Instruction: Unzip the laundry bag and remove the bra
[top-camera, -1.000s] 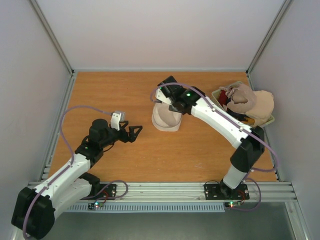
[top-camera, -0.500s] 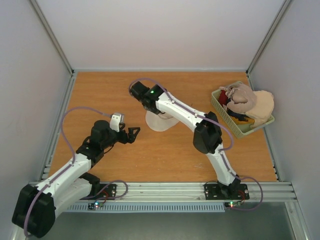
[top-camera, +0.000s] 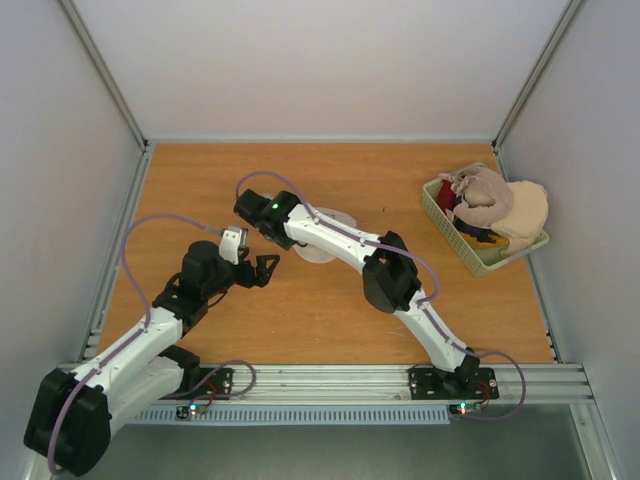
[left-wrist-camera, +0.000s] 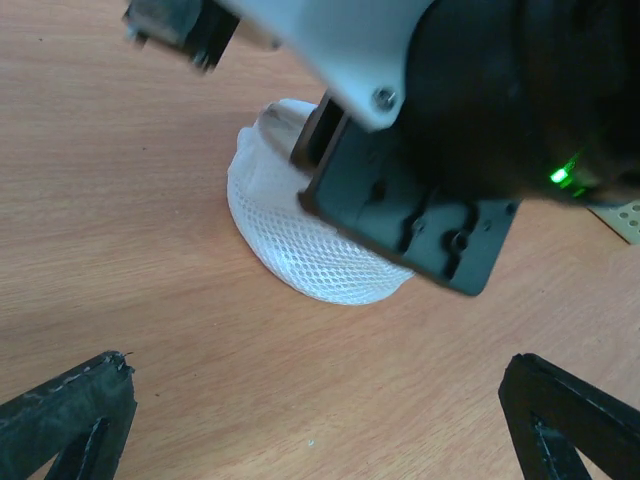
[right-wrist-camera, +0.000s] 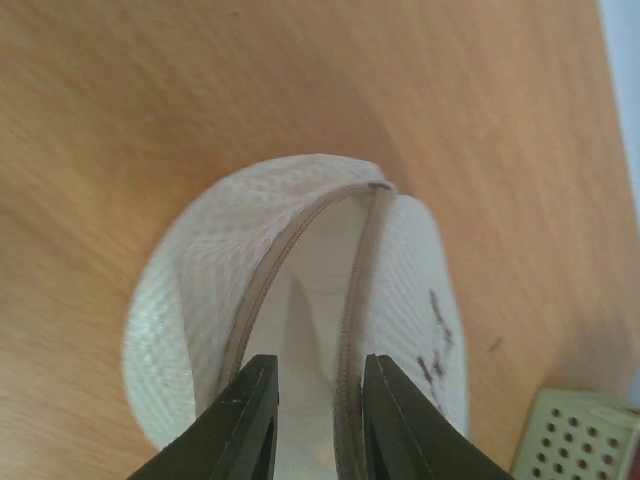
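Observation:
The laundry bag (top-camera: 312, 250) is a round white mesh pouch lying on the table under my right arm. In the right wrist view the bag (right-wrist-camera: 200, 290) has its beige zipper open, with pale lining inside and a black mark (right-wrist-camera: 435, 350) on one face. My right gripper (right-wrist-camera: 320, 390) stands at the open mouth, jaws narrow, with the zipper edge and lining between them; from above the gripper (top-camera: 272, 220) is at the bag's left side. My left gripper (top-camera: 268, 268) is open and empty, just left of the bag (left-wrist-camera: 300, 250). The bra is hidden.
A green plastic basket (top-camera: 445, 225) at the right wall holds a pale peach garment (top-camera: 520, 205), a dusty pink cloth and red and dark cloths. Its corner shows in the right wrist view (right-wrist-camera: 580, 435). Metal frame rails run along the table's edges.
My right arm has swung left across the table and stretched out low. The bag moved a little left with it and now lies flatter and whiter. My left arm has barely moved.

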